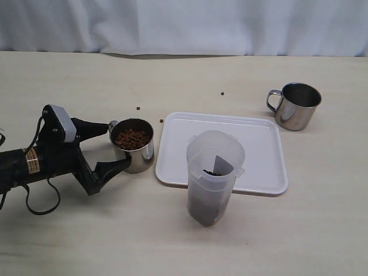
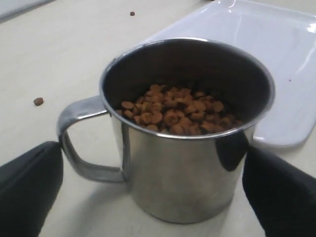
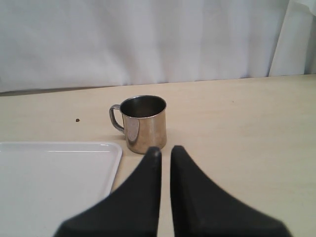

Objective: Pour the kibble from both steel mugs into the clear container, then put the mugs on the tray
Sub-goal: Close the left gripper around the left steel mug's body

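Just left of flat white tray [image 1: 259, 149]: shiny cylindrical steel mug [image 1: 133, 150] holding round brown kibble [image 1: 131, 138], flanked by left pincer [image 1: 117, 146], spread wide. Hiding part of tray's near edge: tall frosted clear container [image 1: 214, 178], kibble inside. Past tray's far right corner: empty steel mug [image 1: 294, 106], right pincer [image 3: 165, 150] closed tight. Loose pellets [image 1: 138, 107] beyond tray.

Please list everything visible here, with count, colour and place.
table: one, beige; under everything.
curtain: one, white; behind the table.
tray: one, white; mid-table.
clear container: one, frosted; at the tray's near edge.
left steel mug: one, silver; left of the tray.
right steel mug: one, silver; beyond the tray's far right corner, no kibble visible.
kibble: many, brown; in the left steel mug, some in the clear container, three stray pellets on the table.
left gripper: one, black; open, flanking the left steel mug.
right gripper: one, black; shut, empty, facing the right steel mug.
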